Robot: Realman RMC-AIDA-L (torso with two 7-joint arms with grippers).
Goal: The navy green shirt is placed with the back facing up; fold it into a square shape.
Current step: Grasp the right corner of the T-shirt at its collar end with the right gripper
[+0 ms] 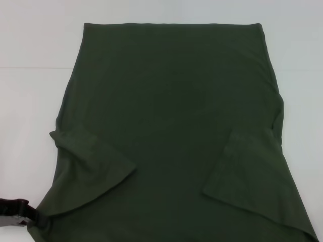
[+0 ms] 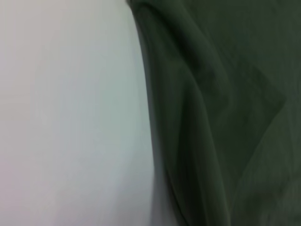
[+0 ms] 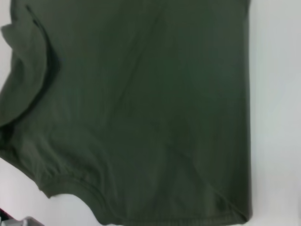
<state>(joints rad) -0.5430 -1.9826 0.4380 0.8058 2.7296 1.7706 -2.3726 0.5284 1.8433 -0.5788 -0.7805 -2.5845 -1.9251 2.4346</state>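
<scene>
You are looking down at the navy green shirt spread over the white table, filling most of the head view. Its far edge runs straight across the far side, and the fabric widens toward you until it runs out of view at the near edge. Both sleeves are folded inward onto the body: the left sleeve lies as a slanted flap on the near left, and the right sleeve lies as a matching flap on the near right. The long right side of the shirt lies flat.

Your left claw shows at the near left corner, right at the shirt's near-left edge and touching the cloth. You cannot tell from these views whether it is wide, narrow or pinching fabric. The left wrist view shows only rumpled folds of the shirt beside bare table.

Your right claw is out of sight in the head view. Its wrist camera looks down on the shirt, a hemmed edge and a strip of table alongside.
</scene>
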